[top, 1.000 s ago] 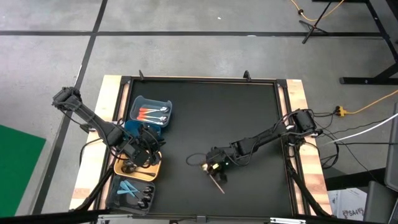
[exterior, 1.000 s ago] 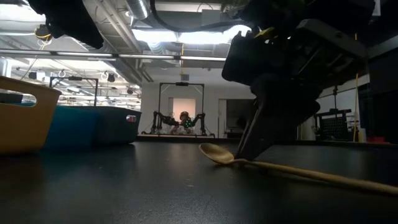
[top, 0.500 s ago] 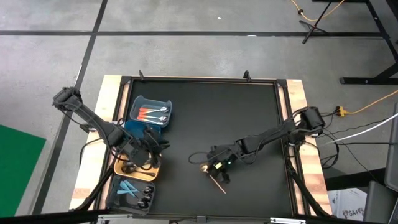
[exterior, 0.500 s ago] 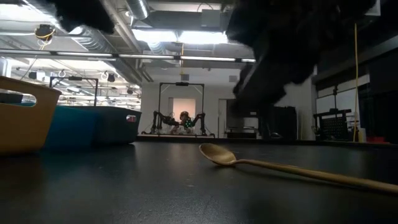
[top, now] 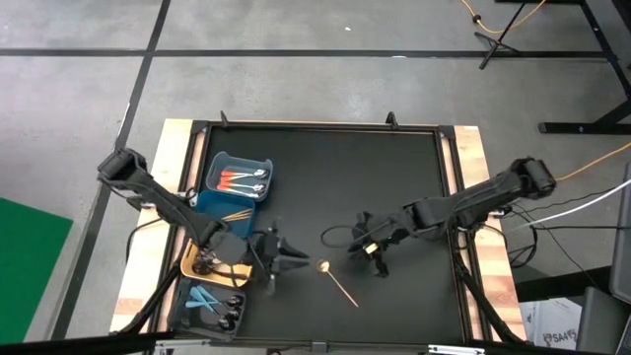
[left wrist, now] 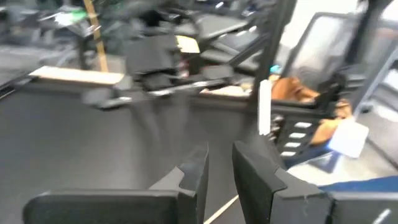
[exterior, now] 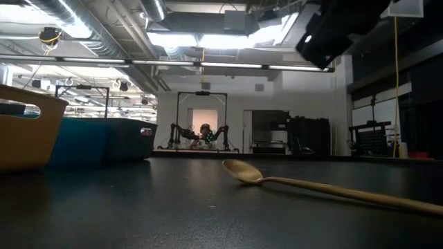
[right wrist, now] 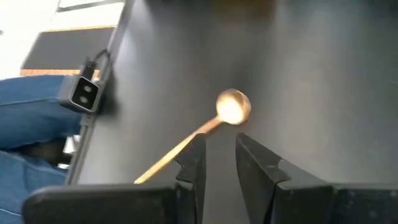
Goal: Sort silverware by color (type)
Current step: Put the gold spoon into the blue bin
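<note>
A gold spoon (top: 338, 282) lies flat on the black table, bowl (top: 323, 265) toward the left, handle running toward the near right; it also shows in the low view (exterior: 311, 185) and the right wrist view (right wrist: 233, 107). My left gripper (top: 294, 259) hovers just left of the bowl, pointing right, fingers a little apart (left wrist: 219, 163). My right gripper (top: 367, 248) is right of the spoon and above the table, fingers a little apart (right wrist: 219, 155). Neither touches the spoon.
Along the table's left edge stand a blue bin (top: 258, 170) with orange-handled pieces, a yellow bin (top: 189, 264) (exterior: 21, 131) and a grey bin (top: 183, 308) with light blue pieces (top: 204, 296). Thin gold pieces (top: 237, 212) lie in a second, brighter blue bin between the blue and yellow bins.
My right gripper has lifted away from the spoon and drawn back toward the table's right edge. My left gripper has swung from over the yellow bin toward the right, up to the spoon's bowl. The spoon has stayed where it lay.
</note>
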Controlling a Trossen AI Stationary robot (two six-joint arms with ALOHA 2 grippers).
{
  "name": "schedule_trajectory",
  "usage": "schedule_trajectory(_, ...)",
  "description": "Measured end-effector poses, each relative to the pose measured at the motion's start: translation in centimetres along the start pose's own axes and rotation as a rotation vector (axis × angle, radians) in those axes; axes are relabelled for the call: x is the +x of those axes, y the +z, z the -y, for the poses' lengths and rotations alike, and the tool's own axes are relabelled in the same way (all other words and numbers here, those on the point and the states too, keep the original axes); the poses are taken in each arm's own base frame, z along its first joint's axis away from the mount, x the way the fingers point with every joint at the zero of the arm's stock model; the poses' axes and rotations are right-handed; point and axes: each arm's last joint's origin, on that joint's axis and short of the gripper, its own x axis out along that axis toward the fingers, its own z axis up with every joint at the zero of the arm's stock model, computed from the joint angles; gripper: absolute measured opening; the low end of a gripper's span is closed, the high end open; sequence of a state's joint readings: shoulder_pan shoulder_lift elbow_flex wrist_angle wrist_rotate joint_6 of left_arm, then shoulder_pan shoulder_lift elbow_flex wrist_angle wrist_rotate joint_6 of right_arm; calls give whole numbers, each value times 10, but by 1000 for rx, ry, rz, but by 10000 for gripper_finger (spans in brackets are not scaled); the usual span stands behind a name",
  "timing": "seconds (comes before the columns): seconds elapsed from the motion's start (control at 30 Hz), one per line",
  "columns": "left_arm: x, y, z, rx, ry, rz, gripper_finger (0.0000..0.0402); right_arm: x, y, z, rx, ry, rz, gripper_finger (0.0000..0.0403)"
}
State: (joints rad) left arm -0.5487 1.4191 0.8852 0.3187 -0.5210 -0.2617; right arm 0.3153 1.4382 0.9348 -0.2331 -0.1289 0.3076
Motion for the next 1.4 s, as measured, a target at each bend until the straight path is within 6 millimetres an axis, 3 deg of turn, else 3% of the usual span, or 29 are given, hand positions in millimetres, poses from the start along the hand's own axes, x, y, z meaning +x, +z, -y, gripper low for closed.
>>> schedule_trajectory(0.37, 58, -26, -1, 7, -157, 53, 66, -59, -9, -1, 6, -148, -28, 78)
schedule_trajectory(0.57, 103, -21, 14, 108, -237, -25, 66, -68, -11, 0, 6, -192, -28, 78)
schedule_trajectory(0.8, 143, -30, 25, 269, -215, -248, 66, -69, -14, 1, 11, -201, -51, 78)
schedule_trajectory(1.13, 162, -69, 13, 380, -174, -442, 66, -69, -13, 1, 30, -200, -47, 78)
schedule_trajectory(1.4, 161, -79, -6, 402, -128, -595, 66, -69, -13, 1, 30, -200, -46, 78)
